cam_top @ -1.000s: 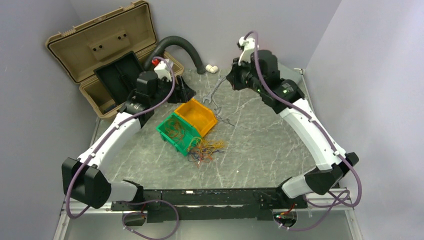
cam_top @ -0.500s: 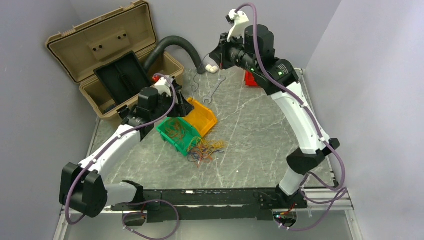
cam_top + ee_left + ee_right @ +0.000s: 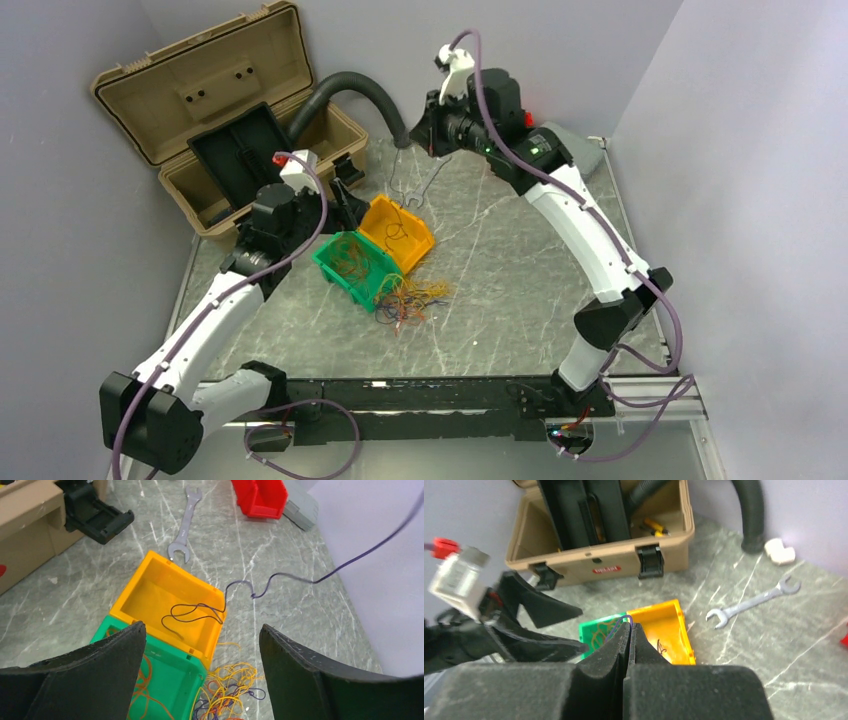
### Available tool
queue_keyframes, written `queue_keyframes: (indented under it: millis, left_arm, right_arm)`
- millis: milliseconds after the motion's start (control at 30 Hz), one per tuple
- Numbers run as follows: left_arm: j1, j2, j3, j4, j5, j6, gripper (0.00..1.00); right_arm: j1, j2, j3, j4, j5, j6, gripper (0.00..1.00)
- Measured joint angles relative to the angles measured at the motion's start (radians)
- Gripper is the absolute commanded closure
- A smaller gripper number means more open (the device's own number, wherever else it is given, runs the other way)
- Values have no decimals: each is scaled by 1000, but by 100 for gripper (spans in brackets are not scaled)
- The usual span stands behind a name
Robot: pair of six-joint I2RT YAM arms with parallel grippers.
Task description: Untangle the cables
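A purple wire [image 3: 272, 574] is pinched by the right fingers [image 3: 611, 650] near the far edge; the left fingers [image 3: 100, 665] are held wide. The orange bin [image 3: 150, 587] could be dragged if the tail snags.

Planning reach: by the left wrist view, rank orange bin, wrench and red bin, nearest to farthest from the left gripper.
1. orange bin, just ahead of the left gripper
2. wrench, beyond it, centre
3. red bin, farthest, upper right
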Motion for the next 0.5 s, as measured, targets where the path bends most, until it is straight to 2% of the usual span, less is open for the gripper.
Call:
queue_keyframes:
  millis: [200,500]
  left_arm:
    - [8,13,-9,-19,-17,-26,12]
    - [19,50,-9,-66,-15,-30,11]
  right_arm:
    - [0,24,-185,58,2,21,100]
    - [0,167,-289,164,24,25,100]
